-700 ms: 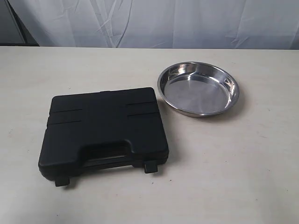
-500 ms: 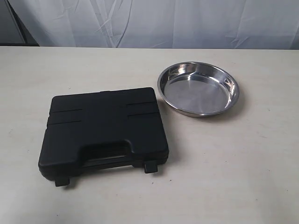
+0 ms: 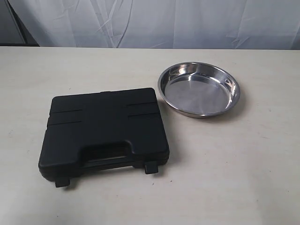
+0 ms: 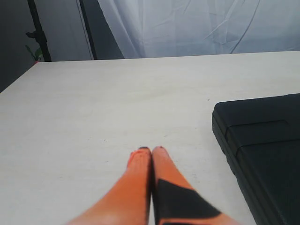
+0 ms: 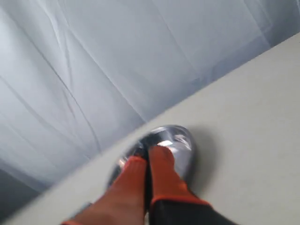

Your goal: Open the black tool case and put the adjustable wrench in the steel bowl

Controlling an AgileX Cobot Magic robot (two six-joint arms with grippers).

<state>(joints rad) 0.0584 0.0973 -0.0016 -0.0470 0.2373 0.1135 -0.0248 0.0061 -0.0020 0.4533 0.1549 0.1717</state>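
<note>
The case (image 3: 104,131) lies flat on the table (image 3: 234,164) with its lid (image 3: 101,115) shut. The handle (image 3: 105,152) and both clips (image 3: 151,167) face the near edge. There's no wrench on show anywhere, so my guess is it's inside the case. The bowl (image 3: 199,93) sits just beside the case's far right corner with nothing in it.

So nothing has started yet, and the step in hand is getting the case open. The left gripper (image 4: 151,152) hangs over bare table beside the case, fingers pressed together, holding nothing. The right gripper (image 5: 147,154) looks the same, closed and empty, aimed toward the bowl, though that view is blurry. Next move, I reckon: spread the fingers, pop both clips, then lift the lid without shoving the case around.
</note>
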